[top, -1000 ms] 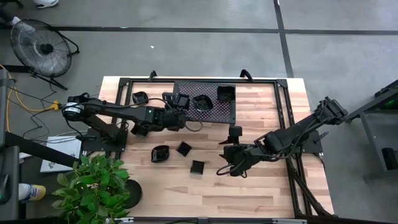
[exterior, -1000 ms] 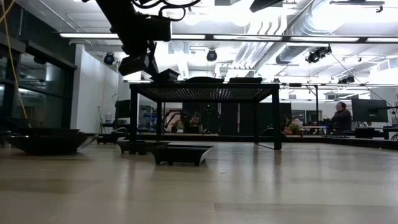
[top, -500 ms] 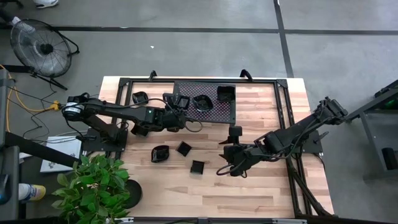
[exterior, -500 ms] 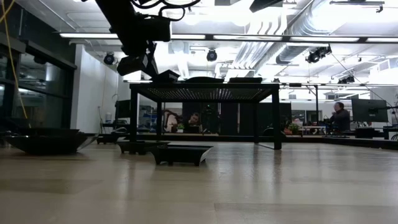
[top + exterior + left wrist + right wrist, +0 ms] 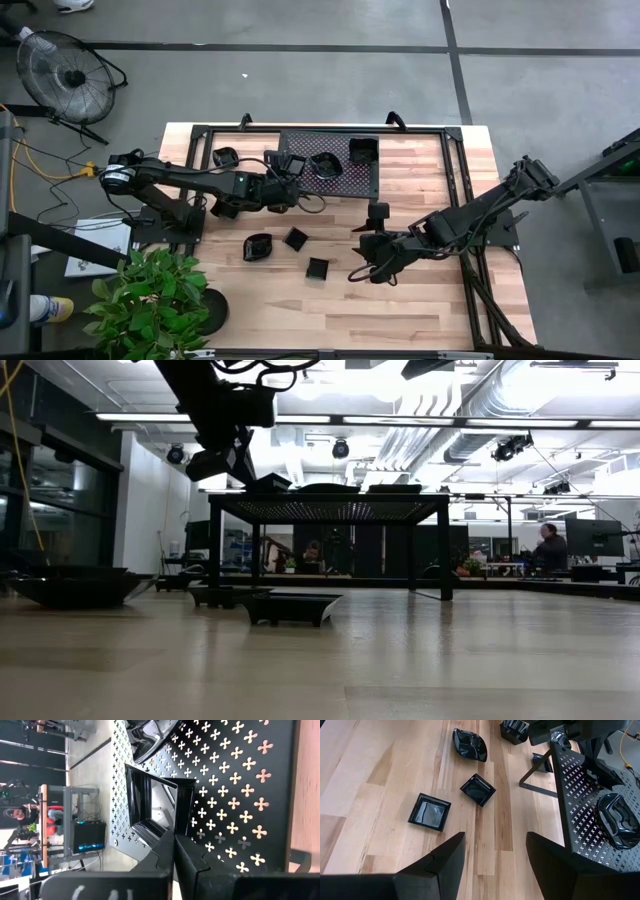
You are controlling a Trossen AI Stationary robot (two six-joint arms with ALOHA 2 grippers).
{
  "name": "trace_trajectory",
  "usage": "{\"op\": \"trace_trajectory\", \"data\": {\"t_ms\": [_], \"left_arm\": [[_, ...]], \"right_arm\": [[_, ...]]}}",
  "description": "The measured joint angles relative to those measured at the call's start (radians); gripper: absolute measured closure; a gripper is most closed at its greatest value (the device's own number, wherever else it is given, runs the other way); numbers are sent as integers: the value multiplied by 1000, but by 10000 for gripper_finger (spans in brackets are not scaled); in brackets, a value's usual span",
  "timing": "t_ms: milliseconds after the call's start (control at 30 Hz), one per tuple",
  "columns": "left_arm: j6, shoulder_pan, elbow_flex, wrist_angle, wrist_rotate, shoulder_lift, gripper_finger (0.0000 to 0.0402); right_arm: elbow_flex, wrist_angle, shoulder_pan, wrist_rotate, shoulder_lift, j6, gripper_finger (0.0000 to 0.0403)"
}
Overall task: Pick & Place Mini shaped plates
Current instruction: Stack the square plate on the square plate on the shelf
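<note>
My left gripper (image 5: 284, 172) is shut on a small square black plate (image 5: 150, 805) at the left end of the black perforated rack (image 5: 330, 170). The low view shows this plate (image 5: 266, 482) right at the rack's top. A scalloped plate (image 5: 325, 165) and a square plate (image 5: 362, 150) sit on the rack. On the wooden table lie a rounded plate (image 5: 258, 246) and two square plates (image 5: 296, 238) (image 5: 318, 268). My right gripper (image 5: 495, 865) hangs open above the table, to the right of those plates, with nothing between its fingers. My left gripper pinches one side wall of the square plate (image 5: 174, 822) between its two fingers, which come slanting down from the table's left. The plate is tilted toward the camera, showing its hollow side. Whether its far edge rests on the rack I cannot tell.
Another square plate (image 5: 378, 212) lies by the rack's left legs, and a dark dish (image 5: 225, 157) lies left of the rack. A black metal frame (image 5: 455, 160) borders the table. A potted plant (image 5: 150, 295) stands at the near left corner. Bare wood (image 5: 400, 320) lies along the near edge.
</note>
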Motion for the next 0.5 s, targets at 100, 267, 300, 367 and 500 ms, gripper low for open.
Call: {"op": "trace_trajectory", "data": {"t_ms": [100,267,300,367,500], "left_arm": [[8,0,0,0,0,0,400],[18,0,0,0,0,0,400],[18,0,0,0,0,0,397],[18,0,0,0,0,0,387],[18,0,0,0,0,0,350]], "right_arm": [[0,0,0,0,0,0,197],[0,0,0,-1,0,0,197],[0,0,0,-1,0,0,197],[0,0,0,-1,0,0,197],[0,0,0,-1,0,0,198]]}}
